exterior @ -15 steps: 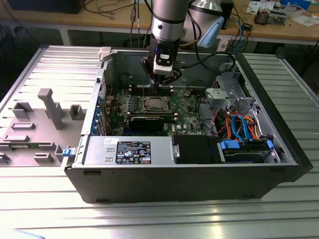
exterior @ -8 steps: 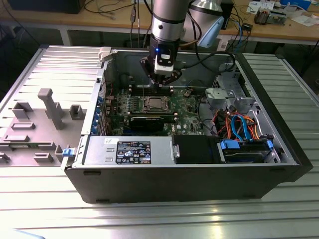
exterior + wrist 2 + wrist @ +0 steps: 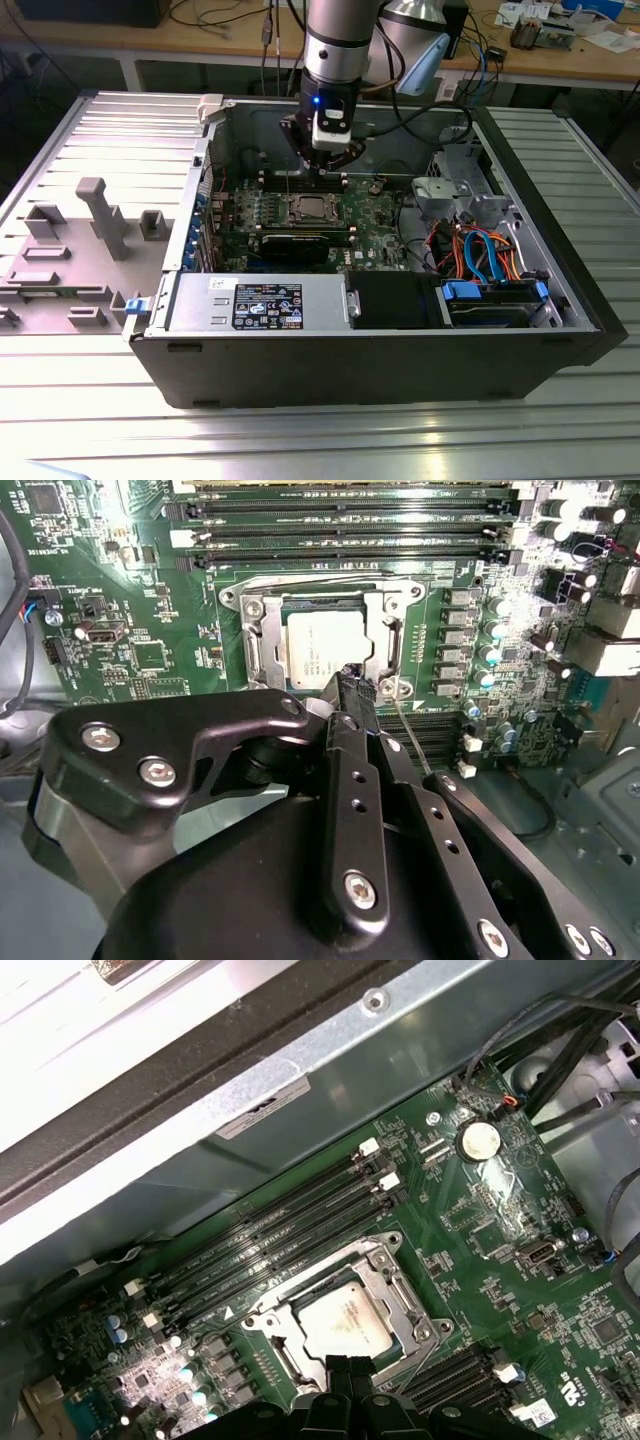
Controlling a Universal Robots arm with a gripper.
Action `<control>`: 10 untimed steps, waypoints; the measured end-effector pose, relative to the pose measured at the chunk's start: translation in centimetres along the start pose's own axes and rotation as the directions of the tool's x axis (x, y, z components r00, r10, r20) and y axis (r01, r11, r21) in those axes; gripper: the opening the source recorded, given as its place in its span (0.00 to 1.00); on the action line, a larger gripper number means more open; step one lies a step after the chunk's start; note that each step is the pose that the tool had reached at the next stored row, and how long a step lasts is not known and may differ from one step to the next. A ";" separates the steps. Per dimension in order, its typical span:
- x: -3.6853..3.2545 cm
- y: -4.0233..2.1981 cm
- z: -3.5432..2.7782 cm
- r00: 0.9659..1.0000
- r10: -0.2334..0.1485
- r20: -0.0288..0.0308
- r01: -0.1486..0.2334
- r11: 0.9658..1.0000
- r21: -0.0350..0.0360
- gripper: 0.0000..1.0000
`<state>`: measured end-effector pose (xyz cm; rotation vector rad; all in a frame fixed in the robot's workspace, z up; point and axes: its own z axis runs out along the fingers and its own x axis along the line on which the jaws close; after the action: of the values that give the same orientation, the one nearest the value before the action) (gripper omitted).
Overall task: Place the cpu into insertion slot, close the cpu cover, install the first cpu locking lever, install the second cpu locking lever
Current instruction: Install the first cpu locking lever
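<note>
**One chip seated, cover down, gripper low at the socket's edge**

One open computer case [image 3: 560, 300] lies on its side on your slatted metal table [image 3: 300, 440], a grey board with part holders flat toward the exterior view's left. Your arm [image 3: 340, 40] drops straight down into the case over the green motherboard [image 3: 380, 225].

Now look in both wrist views: the insertion slot [image 3: 250, 640] sits between banks of long memory slots [image 3: 280, 1235], and the cpu [image 3: 325, 648] is already in it, silvery top face up. The cpu cover [image 3: 388, 630] lies flat around the chip, framing it on all sides.

Your gripper [image 3: 356, 688] is right at the socket's rim, black fingertips pressed together with no gap between them and nothing clamped. They sit just beside the chip's edge, over the cover frame. A thin metal wire lever [image 3: 412, 740] runs out from beside the fingertips along the socket's side; whether the tips touch it, you cannot tell.

A coin battery [image 3: 478, 1141] shines on the board, well apart from the socket.
</note>
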<state>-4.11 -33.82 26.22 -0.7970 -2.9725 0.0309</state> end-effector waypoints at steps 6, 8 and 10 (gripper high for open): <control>0.00 0.00 0.00 1.000 -0.025 0.001 0.025 1.000 0.001 0.11; 0.00 0.00 0.00 1.000 -0.030 0.001 0.030 1.000 0.001 0.11; 0.00 0.00 0.00 0.999 -0.037 0.001 0.037 0.999 0.002 0.11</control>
<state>-4.11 -33.82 26.22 -0.7418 -2.9871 0.0319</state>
